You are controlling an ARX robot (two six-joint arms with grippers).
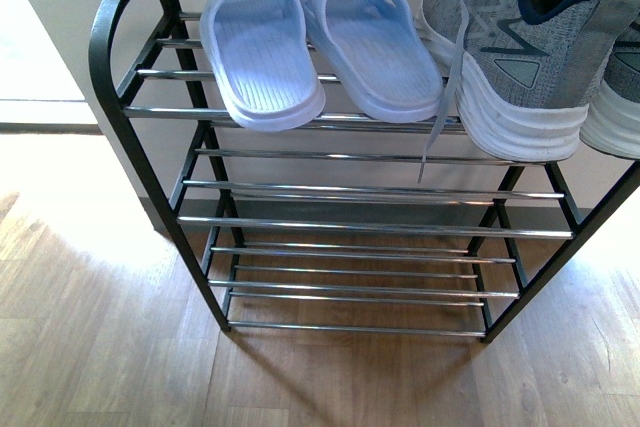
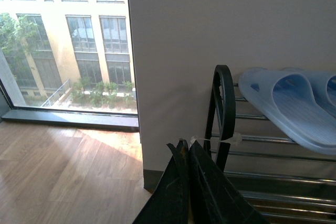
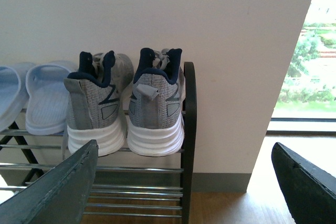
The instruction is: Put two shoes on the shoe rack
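Both grey knit shoes stand side by side on the top tier of the black shoe rack (image 1: 115, 87), heels outward. In the front view one shoe (image 1: 515, 47) fills the upper right and the other shoe (image 1: 615, 97) is cut by the right edge. The right wrist view shows the left shoe (image 3: 97, 103) and the right shoe (image 3: 156, 103) next to the shoe rack (image 3: 189, 129) end post. My right gripper (image 3: 184, 182) is open, back from the heels, nothing between its fingers. My left gripper (image 2: 185, 148) is shut and empty, near the shoe rack (image 2: 223, 103) left post.
A pair of light blue slippers (image 1: 320, 42) lies on the top tier left of the shoes; they also show as slippers (image 2: 294, 106) in the left wrist view. A loose lace (image 1: 440, 107) hangs below the top bars. The wall stands behind the rack, on wooden floor (image 1: 100, 347).
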